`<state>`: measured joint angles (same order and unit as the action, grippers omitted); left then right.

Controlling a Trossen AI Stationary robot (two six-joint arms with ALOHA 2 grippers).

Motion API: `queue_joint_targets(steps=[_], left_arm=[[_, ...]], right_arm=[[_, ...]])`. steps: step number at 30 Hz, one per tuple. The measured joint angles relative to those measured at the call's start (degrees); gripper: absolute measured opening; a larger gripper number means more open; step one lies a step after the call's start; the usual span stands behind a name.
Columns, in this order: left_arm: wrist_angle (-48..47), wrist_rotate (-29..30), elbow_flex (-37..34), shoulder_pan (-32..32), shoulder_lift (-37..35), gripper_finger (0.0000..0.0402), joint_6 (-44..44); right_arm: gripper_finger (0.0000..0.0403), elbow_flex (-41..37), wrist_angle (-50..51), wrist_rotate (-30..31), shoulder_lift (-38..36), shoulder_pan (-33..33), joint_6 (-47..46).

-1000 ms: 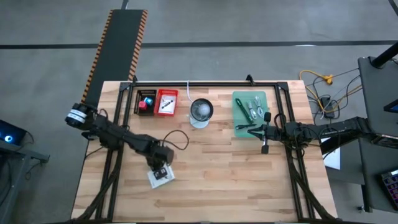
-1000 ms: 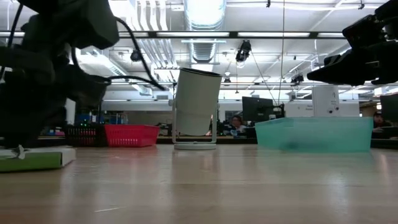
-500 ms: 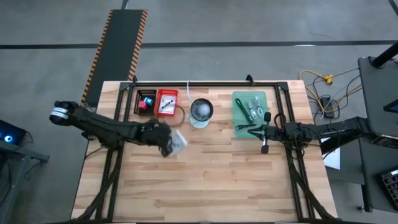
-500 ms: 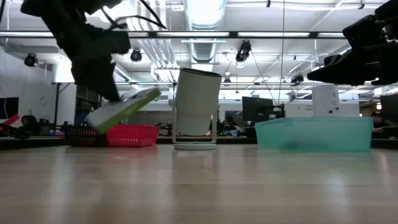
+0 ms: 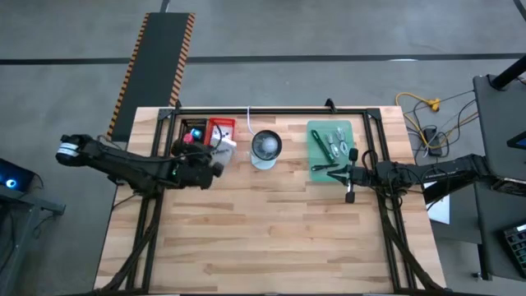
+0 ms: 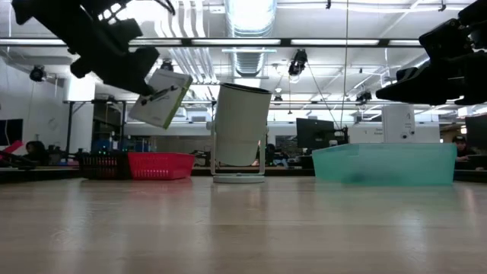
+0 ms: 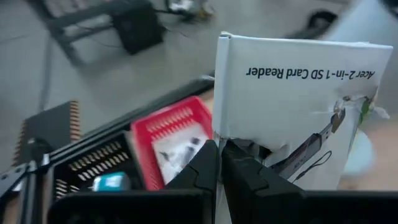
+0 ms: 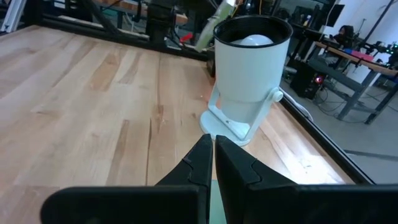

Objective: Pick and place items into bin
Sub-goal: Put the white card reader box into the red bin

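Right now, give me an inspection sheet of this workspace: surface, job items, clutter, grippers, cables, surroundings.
Surface: wooden table, front part bare.
Job's things: white card reader package held in the air above the red bin; black bin beside it holds a small blue and red item; green tray holds silvery metal pieces.
Clutter: white round lamp-like device between red bin and tray.
Grippers: left gripper shut on the package; right gripper shut, empty, waiting beside the tray.
Cables: yellow cable on the floor past the table's right edge.
Surroundings: people seated far behind, low view.
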<state>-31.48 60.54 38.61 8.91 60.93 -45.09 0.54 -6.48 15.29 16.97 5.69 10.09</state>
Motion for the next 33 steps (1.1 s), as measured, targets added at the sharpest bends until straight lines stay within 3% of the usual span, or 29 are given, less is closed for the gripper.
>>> queue_joint_targets(steps=[5,16,21,33], left_arm=[[5.06,5.69,-4.21,-2.88,-0.33,0.0000,-1.09],[27.35,6.21,-13.96,-11.25,-0.20,0.0000,3.67],[37.45,3.34,-17.05,-14.47,-0.20,0.0000,9.71],[42.61,-4.43,-20.24,-20.03,0.78,0.0000,9.38]], right_arm=[[0.0008,0.00,0.02,0.00,0.00,0.00,0.00],[0.0008,0.00,0.00,0.00,0.00,0.00,0.00],[0.0008,0.00,-0.02,0.02,0.00,-0.02,0.00],[0.0008,0.00,-0.01,0.00,0.00,0.00,0.33]])
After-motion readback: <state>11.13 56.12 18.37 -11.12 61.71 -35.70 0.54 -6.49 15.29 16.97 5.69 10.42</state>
